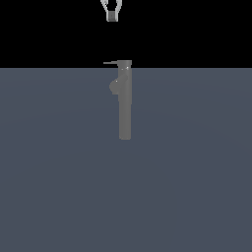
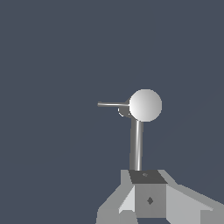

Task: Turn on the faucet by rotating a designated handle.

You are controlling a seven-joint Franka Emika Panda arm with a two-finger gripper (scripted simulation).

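A tall grey faucet (image 1: 125,106) stands upright on a flat blue-grey floor (image 1: 59,187), roughly centred in the exterior view. Its top just crosses the line where the floor meets a black background. A rounded bulge (image 1: 114,86) sits on the column's side toward the exterior view's left. From the very top, a thin flat handle (image 1: 110,63) sticks out sideways, also toward the exterior view's left, ending in a free tip with bare space around it.

The gripper (image 1: 112,17) hangs well above the faucet at the top edge of the exterior view, only partly in frame and not touching anything. Its fingers look drawn close together at the tips, but the pictures are too small to tell for certain whether the jaws are spread or pressed together.

The wrist view looks down on the faucet's round top (image 2: 145,105), with the handle (image 2: 111,104) projecting from it. Open floor surrounds the faucet on every side.
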